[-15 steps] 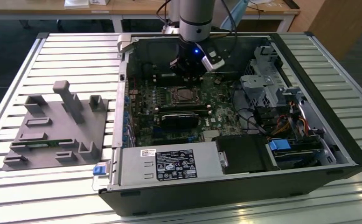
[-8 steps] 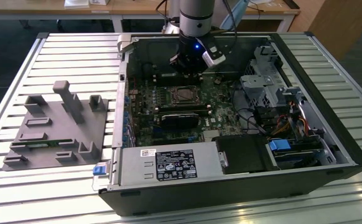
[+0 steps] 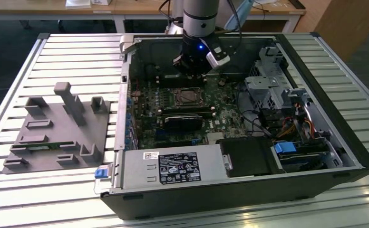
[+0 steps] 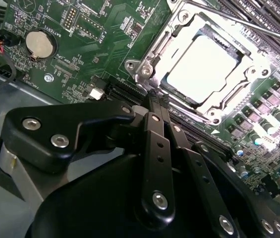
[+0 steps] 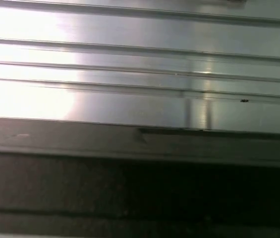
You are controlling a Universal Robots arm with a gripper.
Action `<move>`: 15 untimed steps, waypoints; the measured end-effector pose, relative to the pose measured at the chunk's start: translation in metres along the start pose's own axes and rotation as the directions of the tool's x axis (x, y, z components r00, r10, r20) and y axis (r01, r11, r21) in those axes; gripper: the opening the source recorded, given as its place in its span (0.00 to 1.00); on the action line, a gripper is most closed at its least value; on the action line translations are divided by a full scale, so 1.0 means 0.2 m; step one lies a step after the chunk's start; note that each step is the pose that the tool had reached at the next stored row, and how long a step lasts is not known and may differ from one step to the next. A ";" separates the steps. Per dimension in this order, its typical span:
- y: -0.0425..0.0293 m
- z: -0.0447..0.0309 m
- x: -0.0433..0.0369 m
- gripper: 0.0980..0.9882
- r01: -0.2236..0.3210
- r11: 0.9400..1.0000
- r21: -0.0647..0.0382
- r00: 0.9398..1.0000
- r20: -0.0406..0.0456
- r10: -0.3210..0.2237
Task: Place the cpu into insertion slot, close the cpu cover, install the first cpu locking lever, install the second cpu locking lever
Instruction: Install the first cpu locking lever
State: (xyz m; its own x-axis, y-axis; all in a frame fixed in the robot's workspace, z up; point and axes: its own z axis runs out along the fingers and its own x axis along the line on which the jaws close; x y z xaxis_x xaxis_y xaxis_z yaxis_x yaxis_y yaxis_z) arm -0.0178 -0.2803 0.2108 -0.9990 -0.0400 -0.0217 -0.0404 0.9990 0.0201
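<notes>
In the exterior view you see the gripper (image 3: 194,71) inside the open computer case (image 3: 336,137), just above the insertion slot (image 3: 186,97). In the second wrist view the fingers (image 4: 155,106) are clenched together and grasp nothing; the cpu (image 4: 203,67) lies in the slot, the cpu cover (image 4: 149,64) around it. In the first wrist view you see the ribbed worktop (image 5: 130,64).

Exterior view: high, angled down on open computer case (image 3: 235,142). Second wrist view: close on insertion slot (image 4: 204,67).
</notes>
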 end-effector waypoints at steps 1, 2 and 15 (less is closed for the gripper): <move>-0.002 0.000 0.000 0.01 0.000 1.000 0.000 1.000 0.000 0.000; -0.004 0.000 0.000 0.01 0.000 1.000 0.000 1.000 0.000 0.000; -0.025 0.000 0.001 0.01 0.000 1.000 0.000 1.000 0.000 0.000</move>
State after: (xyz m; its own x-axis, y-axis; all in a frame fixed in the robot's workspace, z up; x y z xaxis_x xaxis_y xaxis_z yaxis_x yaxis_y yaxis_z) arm -0.0178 -0.2853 0.2108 -0.9990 -0.0400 -0.0217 -0.0404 0.9990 0.0202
